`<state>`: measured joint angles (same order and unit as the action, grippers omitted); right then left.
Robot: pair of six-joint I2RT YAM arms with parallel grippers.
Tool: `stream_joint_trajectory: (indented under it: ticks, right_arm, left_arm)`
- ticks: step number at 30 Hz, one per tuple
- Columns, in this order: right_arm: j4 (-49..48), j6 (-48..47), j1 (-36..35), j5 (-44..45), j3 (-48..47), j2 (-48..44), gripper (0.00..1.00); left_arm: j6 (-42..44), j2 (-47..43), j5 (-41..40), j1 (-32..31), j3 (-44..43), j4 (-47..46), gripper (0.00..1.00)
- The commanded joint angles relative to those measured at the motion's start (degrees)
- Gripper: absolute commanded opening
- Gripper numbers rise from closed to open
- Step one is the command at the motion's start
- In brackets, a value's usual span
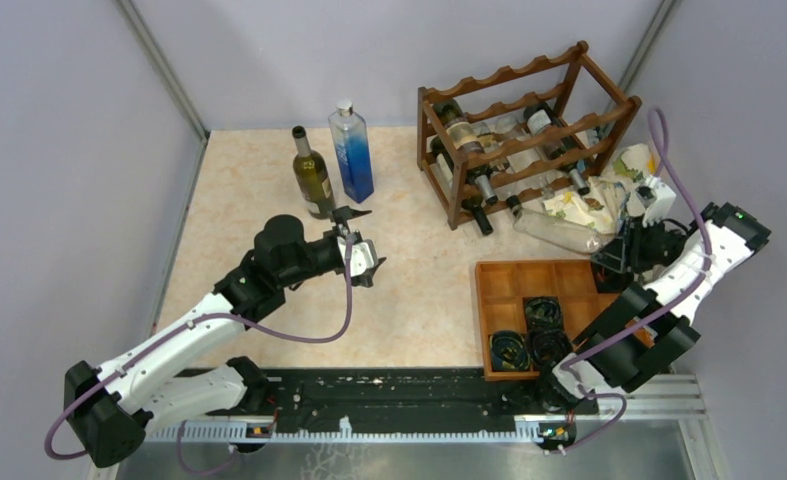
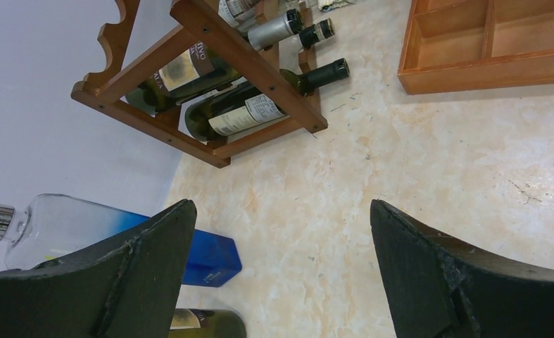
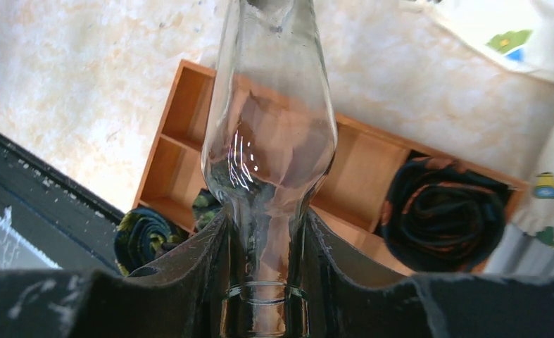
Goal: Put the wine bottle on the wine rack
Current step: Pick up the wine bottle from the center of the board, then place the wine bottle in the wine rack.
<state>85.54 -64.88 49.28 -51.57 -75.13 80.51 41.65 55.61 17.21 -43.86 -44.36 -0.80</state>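
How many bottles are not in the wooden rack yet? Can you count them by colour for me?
dark green glass wine bottle, standing: 1
blue and clear square bottle, standing: 1
clear glass bottle, its neck in the jaws of the right gripper: 1
Total: 3

Beige marbled table, wine rack back right, green bottle and blue bottle upright, compartment tray front right

The top camera looks down from behind the arm bases over the table. The left wrist camera looks low across it at the wine rack and wooden tray. The right wrist camera, tight against a clear bottle, shares that tray.
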Motion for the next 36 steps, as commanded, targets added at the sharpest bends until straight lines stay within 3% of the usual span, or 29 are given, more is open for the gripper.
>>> stream_joint_trajectory:
  ticks: [1, 11, 21, 29, 36]
  right_arm:
    - [0.84, 0.6, 1.35, -9.0, -6.53, 1.59, 0.0]
    - [0.66, 4.03, 1.33, -16.15, -13.54, 6.77, 0.0]
    - [-4.61, 9.6, -0.49, -22.62, -11.98, 8.75, 0.0]
    - [-19.7, 22.93, -3.41, -24.04, -5.99, 6.65, 0.0]
    - [-41.78, 40.54, -6.3, -24.74, 3.96, 2.09, 0.0]
  left_arm:
    - [0.1, -0.06, 1.43, 0.26, -0.51, 0.36, 0.99]
    - [0.08, 0.41, 1.43, 0.26, -0.43, 0.41, 0.99]
    - [-0.03, 0.37, 1.37, 0.26, -0.38, 0.3, 0.99]
    - [0.01, 0.37, 1.34, 0.26, -0.38, 0.27, 0.99]
    - [0.17, 0.51, 1.18, 0.26, -0.29, 0.36, 0.99]
